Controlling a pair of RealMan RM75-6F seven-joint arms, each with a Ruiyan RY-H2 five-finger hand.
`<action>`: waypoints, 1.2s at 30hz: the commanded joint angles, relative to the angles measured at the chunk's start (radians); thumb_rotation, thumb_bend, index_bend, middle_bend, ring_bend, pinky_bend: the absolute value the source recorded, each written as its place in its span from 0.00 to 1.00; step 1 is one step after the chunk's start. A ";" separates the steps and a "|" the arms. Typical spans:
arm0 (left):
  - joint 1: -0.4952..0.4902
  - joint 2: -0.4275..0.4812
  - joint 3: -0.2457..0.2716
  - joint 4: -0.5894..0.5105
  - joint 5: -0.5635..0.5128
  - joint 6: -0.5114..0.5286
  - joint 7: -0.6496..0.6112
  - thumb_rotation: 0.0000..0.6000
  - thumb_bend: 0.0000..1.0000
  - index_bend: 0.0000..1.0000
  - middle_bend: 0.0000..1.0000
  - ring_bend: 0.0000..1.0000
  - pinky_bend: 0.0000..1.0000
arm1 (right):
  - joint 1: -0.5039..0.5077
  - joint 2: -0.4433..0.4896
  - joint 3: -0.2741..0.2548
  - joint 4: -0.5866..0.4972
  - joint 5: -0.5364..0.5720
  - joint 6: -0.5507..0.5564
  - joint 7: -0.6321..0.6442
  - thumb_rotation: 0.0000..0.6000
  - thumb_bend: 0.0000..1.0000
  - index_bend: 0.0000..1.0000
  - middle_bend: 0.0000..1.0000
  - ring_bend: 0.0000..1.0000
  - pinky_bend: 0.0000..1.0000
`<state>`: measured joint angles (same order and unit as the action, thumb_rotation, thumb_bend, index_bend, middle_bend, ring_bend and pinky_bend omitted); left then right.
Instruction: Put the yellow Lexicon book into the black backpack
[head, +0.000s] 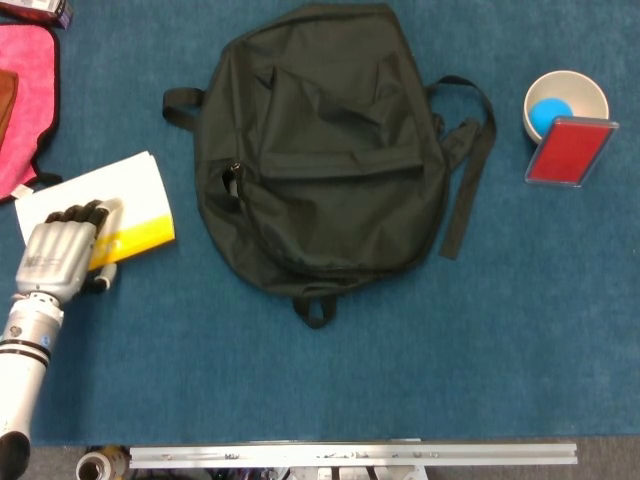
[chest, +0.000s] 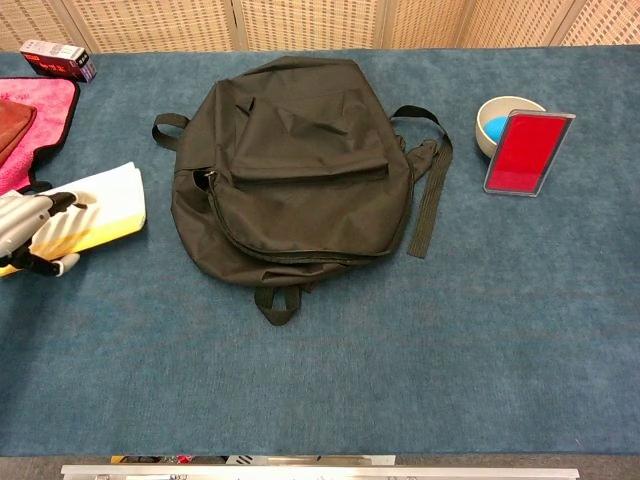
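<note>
The yellow and white Lexicon book (head: 125, 200) lies at the left of the blue table, tilted with its right end raised in the chest view (chest: 105, 205). My left hand (head: 55, 255) grips its near left corner, fingers curled over the cover and thumb under the lower edge; it also shows in the chest view (chest: 25, 225). The black backpack (head: 320, 150) lies flat in the middle of the table (chest: 290, 160), to the right of the book, and looks zipped. My right hand shows in neither view.
A pink cloth (head: 25, 90) with a brown item lies at the far left, a small box (chest: 58, 58) behind it. A white bowl (head: 565, 100) holding a blue ball and a red framed panel (head: 570, 150) stand at the right. A metal rail (head: 350, 455) marks the near edge.
</note>
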<state>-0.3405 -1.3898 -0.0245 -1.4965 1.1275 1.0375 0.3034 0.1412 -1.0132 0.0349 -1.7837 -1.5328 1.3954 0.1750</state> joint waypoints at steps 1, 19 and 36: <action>0.001 0.000 -0.007 0.014 -0.011 0.003 -0.009 1.00 0.49 0.14 0.20 0.22 0.25 | 0.001 0.000 0.001 -0.002 -0.001 -0.001 0.000 1.00 0.03 0.36 0.39 0.28 0.38; 0.010 -0.057 -0.011 0.135 0.031 0.091 0.055 1.00 0.34 0.40 0.42 0.43 0.47 | 0.004 0.009 0.005 -0.024 0.017 -0.016 -0.005 1.00 0.03 0.36 0.39 0.28 0.38; 0.023 -0.117 -0.037 0.230 0.092 0.181 0.064 1.00 0.32 0.50 0.54 0.54 0.59 | 0.005 0.011 0.011 -0.025 0.034 -0.025 -0.001 1.00 0.03 0.36 0.39 0.28 0.38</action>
<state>-0.3174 -1.5070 -0.0600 -1.2655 1.2218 1.2216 0.3660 0.1462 -1.0023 0.0457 -1.8086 -1.4991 1.3702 0.1741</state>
